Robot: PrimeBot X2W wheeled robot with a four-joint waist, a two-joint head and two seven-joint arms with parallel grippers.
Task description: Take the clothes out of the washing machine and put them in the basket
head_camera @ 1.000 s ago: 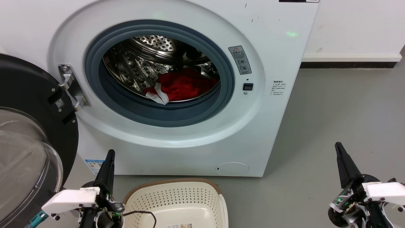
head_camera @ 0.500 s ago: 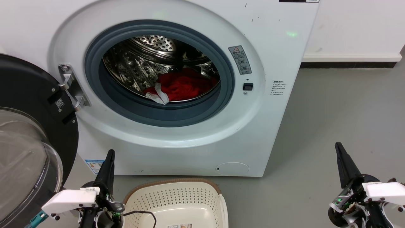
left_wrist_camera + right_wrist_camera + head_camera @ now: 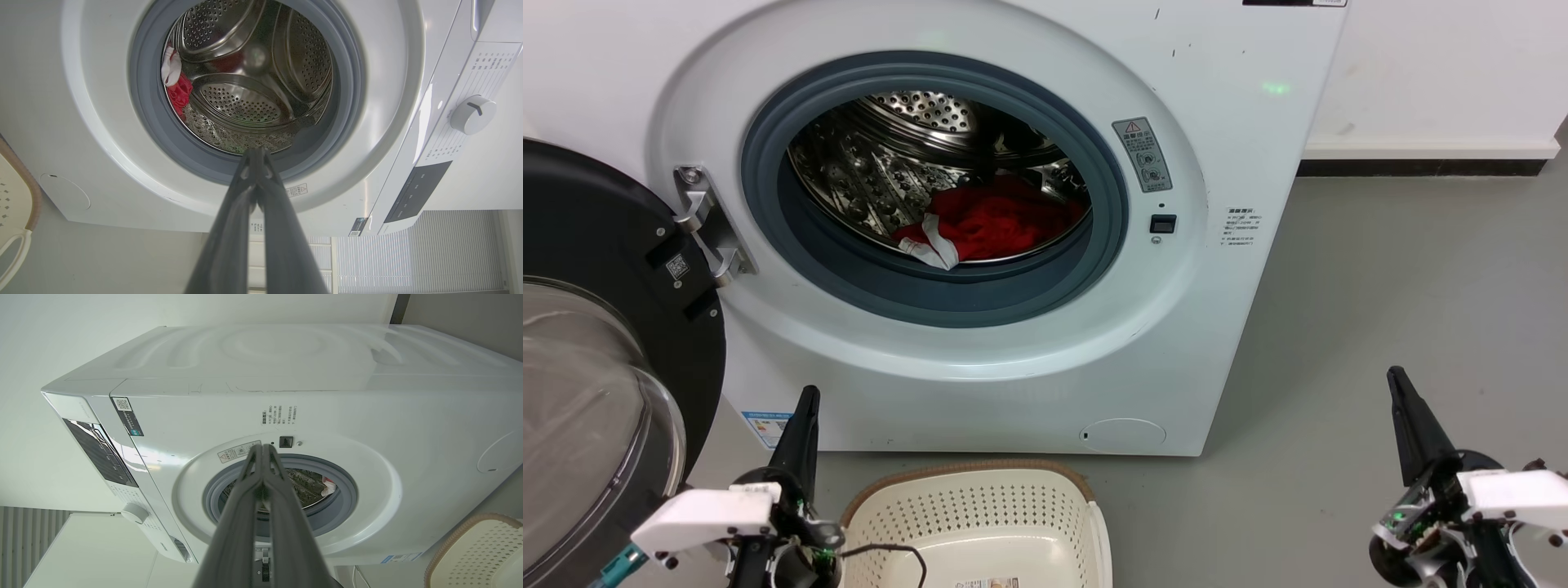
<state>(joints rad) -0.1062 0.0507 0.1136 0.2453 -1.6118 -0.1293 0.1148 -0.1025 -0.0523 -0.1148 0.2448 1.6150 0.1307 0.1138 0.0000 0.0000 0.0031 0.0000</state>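
– Clothes (image 3: 996,220) lie in one red heap, a white band at its front, low in the steel drum (image 3: 874,163) of the washing machine (image 3: 1217,122), just behind the grey gasket (image 3: 768,163). Nothing hangs over the lip.

– And the basket (image 3: 964,469)?

– It stands on the floor (image 3: 1380,269) right in front of the machine, below the porthole. The part of its inside that shows holds no garment. The door (image 3: 605,245) stands swung wide on the robot's left, so the opening is free.

– What has changed in the last second?

– Next to nothing. Heap, basket and both arms sit where they were. The left gripper (image 3: 807,396) waits low, just beside the basket. The right gripper (image 3: 1396,380) waits well off to the right over bare floor. Each has its fingers pressed together on nothing.

– Meaning what for the job?

– By the look of it, the task stands at its very start, with no reach begun. One gripper will likely have to part its fingers, rise to the porthole and pass in over the gasket to the heap.
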